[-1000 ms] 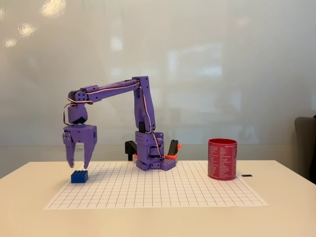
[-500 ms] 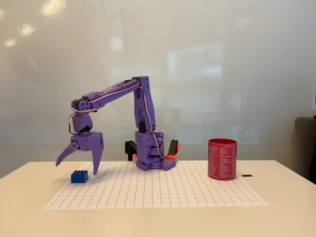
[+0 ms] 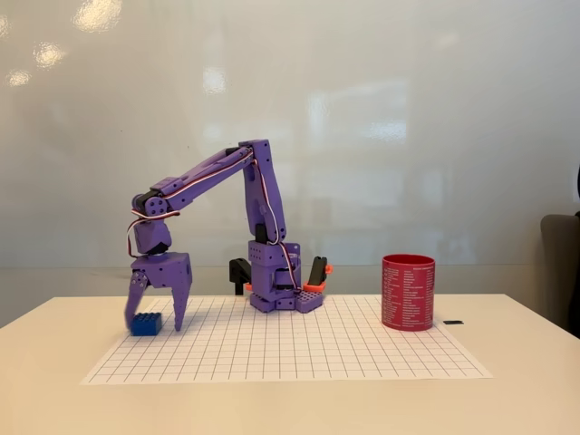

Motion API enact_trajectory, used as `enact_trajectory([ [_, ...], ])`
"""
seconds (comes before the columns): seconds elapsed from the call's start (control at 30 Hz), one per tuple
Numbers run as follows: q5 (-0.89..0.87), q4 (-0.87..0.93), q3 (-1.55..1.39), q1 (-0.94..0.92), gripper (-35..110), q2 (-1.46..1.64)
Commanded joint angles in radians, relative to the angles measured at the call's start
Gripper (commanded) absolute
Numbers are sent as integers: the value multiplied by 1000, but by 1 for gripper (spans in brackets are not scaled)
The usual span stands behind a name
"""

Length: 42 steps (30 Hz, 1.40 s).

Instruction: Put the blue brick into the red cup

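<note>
The small blue brick [image 3: 145,323] lies on the left part of the grid mat [image 3: 290,349] in the fixed view. My purple gripper [image 3: 156,323] is down at the brick, open, with its fingers pointing at the mat. The left finger overlaps the brick's left end. The right finger [image 3: 179,308] stands a little apart from the brick's right end. Whether either finger touches the brick cannot be told. The red cup [image 3: 408,292] with white print stands upright at the right side of the mat, far from the gripper.
The arm's purple base [image 3: 276,294] sits at the back middle of the mat. A small black object [image 3: 453,322] lies just right of the cup. A dark chair [image 3: 562,272] is at the right edge. The white table [image 3: 290,408] extends around the mat.
The gripper has come down from above the brick to mat level. It spread wide half a second ago and now has narrowed around the brick. The brick has not moved.
</note>
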State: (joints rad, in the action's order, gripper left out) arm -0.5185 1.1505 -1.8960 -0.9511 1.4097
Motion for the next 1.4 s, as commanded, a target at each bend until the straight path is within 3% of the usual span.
enact_trajectory([
  [0.0,-8,-5,-26,0,0,-12],
  [0.27,23,5,2,-29,0,15],
  [0.43,67,103,143,-98,0,86],
  [0.8,69,216,365,-133,0,403],
  [1.03,72,178,367,100,0,641],
  [1.37,112,219,365,670,0,925],
])
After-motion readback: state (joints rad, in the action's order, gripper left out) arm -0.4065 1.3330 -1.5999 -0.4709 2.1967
